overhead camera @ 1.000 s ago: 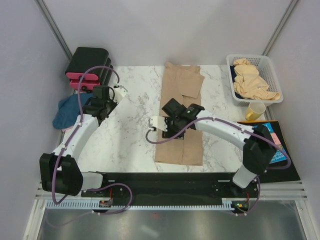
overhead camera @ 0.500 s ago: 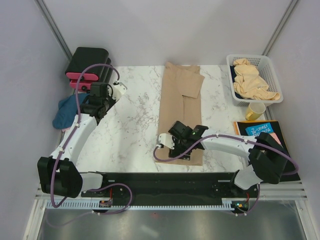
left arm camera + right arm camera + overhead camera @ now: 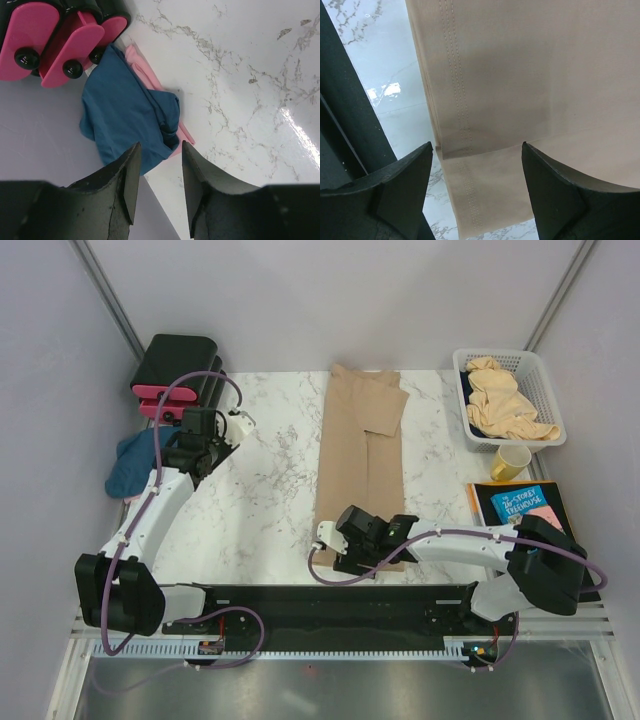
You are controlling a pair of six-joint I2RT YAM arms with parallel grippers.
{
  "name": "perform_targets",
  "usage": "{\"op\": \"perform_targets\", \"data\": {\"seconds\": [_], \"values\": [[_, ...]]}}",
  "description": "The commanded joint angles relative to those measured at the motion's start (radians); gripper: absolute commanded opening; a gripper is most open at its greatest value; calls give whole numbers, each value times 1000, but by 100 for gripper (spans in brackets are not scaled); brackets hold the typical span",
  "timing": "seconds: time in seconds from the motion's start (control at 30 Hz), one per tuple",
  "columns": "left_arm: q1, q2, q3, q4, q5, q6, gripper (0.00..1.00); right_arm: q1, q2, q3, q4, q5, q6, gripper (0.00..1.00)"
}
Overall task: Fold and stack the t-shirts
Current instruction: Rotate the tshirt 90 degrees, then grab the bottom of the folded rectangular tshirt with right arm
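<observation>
A tan t-shirt (image 3: 360,455) lies folded into a long strip down the middle of the marble table (image 3: 265,490); its hem with stitching fills the right wrist view (image 3: 520,85). My right gripper (image 3: 345,545) is open and empty, hovering over the strip's near hem at the table's front edge (image 3: 477,165). A dark blue t-shirt (image 3: 135,462) lies bunched on a pink one at the table's left edge (image 3: 127,107) (image 3: 150,82). My left gripper (image 3: 208,445) is open and empty above the table, beside the blue shirt (image 3: 157,165).
A white mesh basket (image 3: 545,390) at the back right holds more tan shirts (image 3: 505,400). A yellow mug (image 3: 512,462) and a book (image 3: 525,510) lie near it. Black-and-pink boxes (image 3: 178,375) stand at the back left.
My right gripper has moved from the middle of the tan strip toward me, down to its near hem. The left arm has barely moved.
</observation>
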Motion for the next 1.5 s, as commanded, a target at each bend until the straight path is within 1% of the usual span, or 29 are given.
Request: {"op": "perform_targets", "data": {"seconds": [0.0, 0.17, 0.4, 0.7, 0.83, 0.97, 1.13, 1.23, 1.43, 1.47], "values": [[6, -14, 37, -17, -4, 27, 46, 9, -36, -25, 49, -3, 47, 79], [6, 3, 59, -28, -7, 19, 46, 42, -39, -50, 66, 5, 39, 79], [6, 32, 91, -37, -7, 13, 46, 52, -37, -91, 101, 7, 36, 79], [6, 49, 106, -43, -6, 2, 46, 52, -11, -67, 100, -1, 42, 79], [6, 47, 111, -48, -6, 5, 46, 55, 12, -54, 98, -4, 53, 77], [6, 41, 108, -46, -6, 11, 46, 55, 30, -45, 91, -21, 59, 71], [6, 41, 122, -51, -7, 13, 47, 52, 68, -30, 66, -23, 58, 68], [6, 44, 135, -48, -7, 22, 47, 54, 97, -15, 51, -32, 58, 63], [6, 43, 158, -46, -10, 42, 47, 43, 157, 5, 32, -38, 46, 49], [6, 43, 162, -46, -10, 45, 47, 42, 163, 9, 28, -39, 44, 49]]}}
